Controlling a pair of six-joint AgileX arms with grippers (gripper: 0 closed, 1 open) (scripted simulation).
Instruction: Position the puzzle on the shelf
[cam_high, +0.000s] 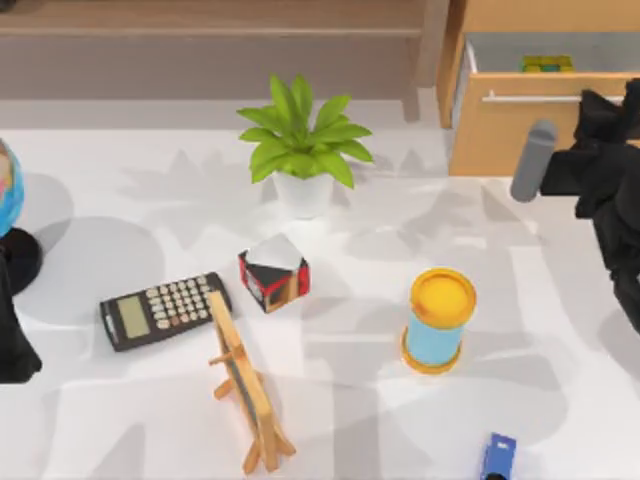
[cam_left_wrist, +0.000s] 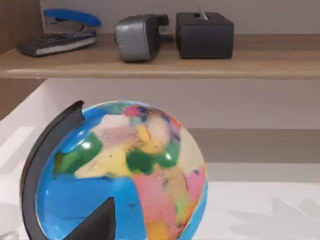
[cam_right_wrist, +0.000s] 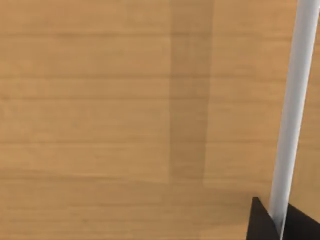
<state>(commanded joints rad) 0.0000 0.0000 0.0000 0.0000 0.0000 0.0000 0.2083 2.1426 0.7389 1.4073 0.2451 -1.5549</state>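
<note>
- Puzzle (cam_high: 547, 64): lying in the open drawer (cam_high: 520, 52) of the cabinet (cam_high: 500, 140) at the counter's (cam_high: 380, 420) back right; yellow and green top face visible.
- Shelf (cam_high: 200, 30): runs along the back left, its right end right beside the drawer cabinet.
- Right tool (cam_high: 600, 110): at the drawer's handle (cam_high: 530, 98); in the right wrist view fingertips (cam_right_wrist: 260, 220) sit either side of the bar. Clamped or not: cannot tell.
- Left arm (cam_high: 12, 320): parked at the left edge, beside the globe (cam_left_wrist: 120, 170); tool state cannot be told.
- Handling, judged: puzzle is light, rigid, smooth-faced, likely slippery. Grip two opposite flat faces from above, centred, clear of the drawer walls.
</note>
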